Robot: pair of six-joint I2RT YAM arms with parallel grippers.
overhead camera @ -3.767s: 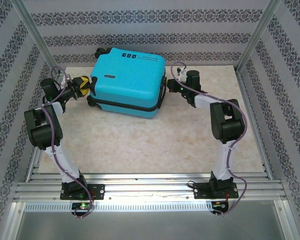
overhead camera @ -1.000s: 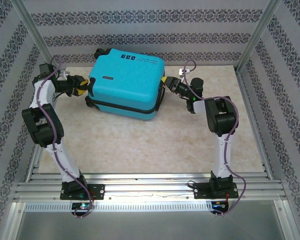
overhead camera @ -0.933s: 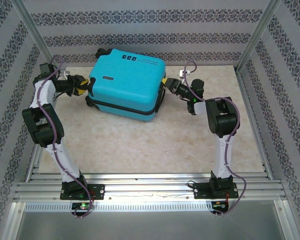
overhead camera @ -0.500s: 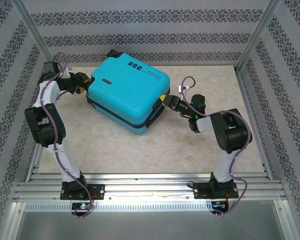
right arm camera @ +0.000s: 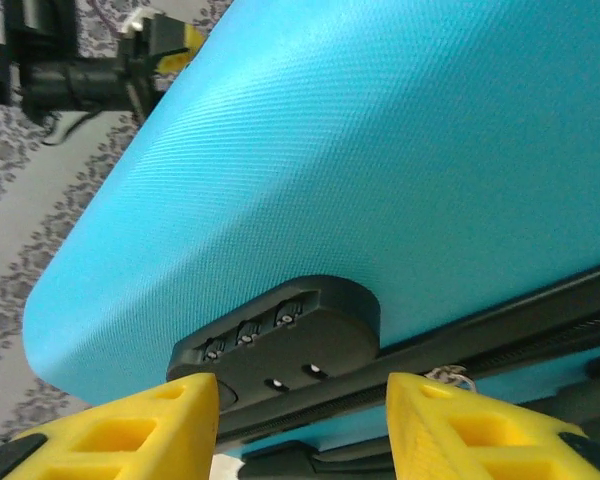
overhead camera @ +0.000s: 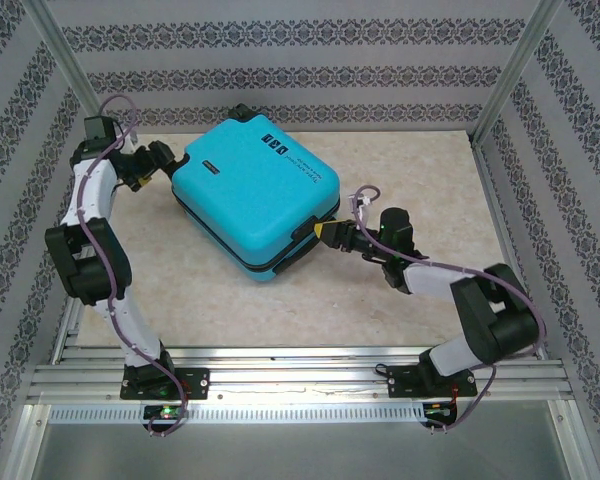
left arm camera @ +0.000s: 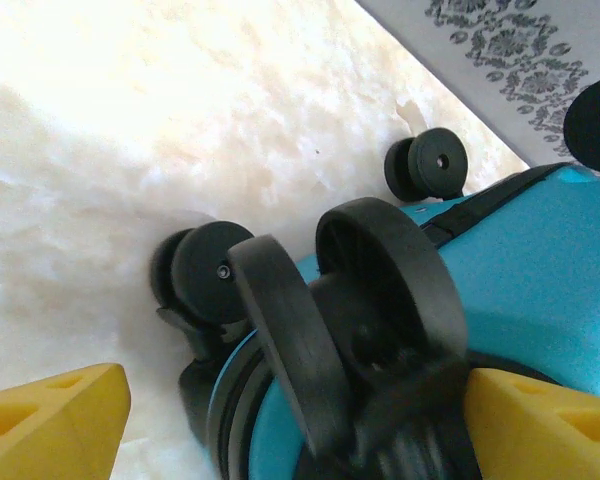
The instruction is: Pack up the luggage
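Observation:
The luggage (overhead camera: 255,195), a shut turquoise hard-shell suitcase, lies flat and skewed on the beige table (overhead camera: 400,170). My left gripper (overhead camera: 158,162) is at its far-left end by the black wheels. In the left wrist view one wheel (left arm camera: 380,285) stands between the yellow fingertips (left arm camera: 50,420), and that gripper (left arm camera: 300,430) is open wide. My right gripper (overhead camera: 323,230) is against the suitcase's near-right side. In the right wrist view it (right arm camera: 300,425) is open, and the black combination lock (right arm camera: 280,340) sits just beyond the gap, over the zip seam.
Patterned walls (overhead camera: 300,60) enclose the table at the back and both sides, with metal posts (overhead camera: 505,80) at the back corners. Aluminium rails (overhead camera: 300,375) run along the near edge by the arm bases. Another wheel (left arm camera: 430,165) rests on the table beyond the left gripper.
The suitcase has turned clockwise, its right end swinging toward the near edge. My right gripper came nearer with it, my left shifted slightly leftward, and both sets of jaws have widened.

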